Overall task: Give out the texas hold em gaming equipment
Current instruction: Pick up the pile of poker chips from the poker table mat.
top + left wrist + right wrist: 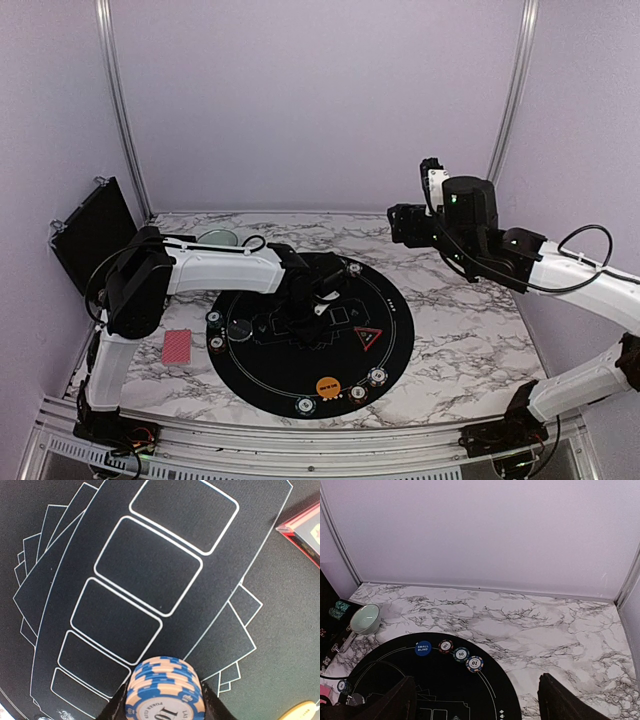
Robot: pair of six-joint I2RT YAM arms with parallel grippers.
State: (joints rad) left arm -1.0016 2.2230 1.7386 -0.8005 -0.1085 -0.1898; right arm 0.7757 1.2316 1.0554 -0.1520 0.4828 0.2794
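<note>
L end effector (312,312) is clenched on a chip stack (164,690), blue-and-peach, top one marked 10. In the wrist view I see dark fingers (114,711) against both sides of it. It's over the middle of the mat (260,375), by the printed card outlines. Can't tell if the stack touches the mat or hangs just above it. Triangle (367,337) lies just right of it, and the orange disc (327,387) is at the mat's near rim.

R end effector (480,702) is released, jaws wide w/ nothing between them, high over the desk (450,330) to the right of the mat.

Containers: the bowl (365,618) sits on the desk just past the mat's far-left rim. From the R wrist view its inside shows only pale green glaze. A black case (90,232) stands at the far-left wall w/ teal pieces (337,609) in it, too small to tell what they are.

Other gear:
- **Far rim:** blue disc (422,648) and three far chips (461,654) in a row along the mat's edge.
- **Near rim:** three near chips (357,394) around the orange disc.
- **Left rim:** two left chips (213,318), w/ a dark disc (238,328) just right of them.
- **Desk:** one card (177,346), red back up, just left of the mat and apart from it.
</note>
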